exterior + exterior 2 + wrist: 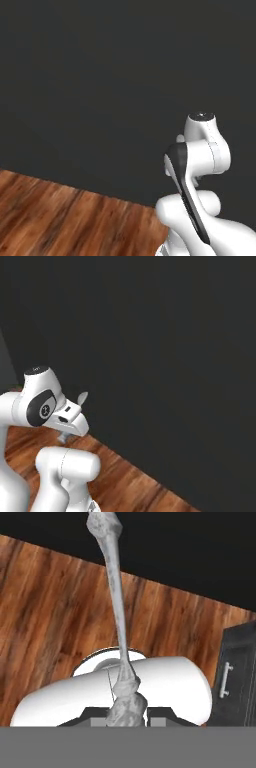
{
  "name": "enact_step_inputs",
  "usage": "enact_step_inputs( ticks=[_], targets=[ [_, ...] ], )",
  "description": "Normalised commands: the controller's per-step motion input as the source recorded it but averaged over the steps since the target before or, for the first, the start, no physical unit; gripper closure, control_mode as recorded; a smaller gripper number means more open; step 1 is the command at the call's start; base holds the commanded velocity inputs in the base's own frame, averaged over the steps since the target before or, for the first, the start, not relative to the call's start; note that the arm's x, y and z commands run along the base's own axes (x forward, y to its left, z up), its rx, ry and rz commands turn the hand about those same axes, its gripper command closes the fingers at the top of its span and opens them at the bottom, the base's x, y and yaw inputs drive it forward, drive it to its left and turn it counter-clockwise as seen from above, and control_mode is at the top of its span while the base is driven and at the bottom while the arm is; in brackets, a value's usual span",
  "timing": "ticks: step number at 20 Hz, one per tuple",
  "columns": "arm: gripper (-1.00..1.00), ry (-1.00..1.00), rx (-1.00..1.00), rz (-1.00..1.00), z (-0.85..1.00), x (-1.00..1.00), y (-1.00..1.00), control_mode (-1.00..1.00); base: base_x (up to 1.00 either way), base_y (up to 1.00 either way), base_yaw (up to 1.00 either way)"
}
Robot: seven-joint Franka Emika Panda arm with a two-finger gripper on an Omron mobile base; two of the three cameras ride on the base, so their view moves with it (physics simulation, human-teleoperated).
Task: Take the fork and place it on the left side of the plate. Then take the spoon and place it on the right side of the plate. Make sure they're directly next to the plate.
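Held in the gripper: the spoon, its lumpy grey end pinched between the two dark finger tips, jaws clamped narrowly on it. From that pinch, a slim handle running straight away from the hand and ending in a knobbly widening at the far end, cut off by the picture edge. Silvery-grey, dull and mottled along its whole length, rough rather than polished. Beneath it a wooden floor of warm reddish-brown planks with dark streaked grain, meeting a flat black expanse beyond. At the right edge of the hand view a dark cabinet with a pale bar handle, standing on that floor. In the right base view, a small grey rounded tip of the spoon poking up just above the white wrist, against a plain dark wall. In the left base view, glossy white arm segments with dark joints at the lower right, over the same plank floor and under the same dark wall.
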Motion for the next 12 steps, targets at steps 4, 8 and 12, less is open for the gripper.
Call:
enact_step_inputs(
  ticks=[4,8,12],
  targets=[
    [1.0,0.0,0.0,0.0,0.0,0.0,0.0,1.0,0.71,0.2,0.58],
    [1.0,0.0,0.0,0.0,0.0,0.0,0.0,1.0,0.7,0.23,0.59],
    [1.0,0.0,0.0,0.0,0.0,0.0,0.0,1.0,0.6,0.19,0.58]
  ],
)
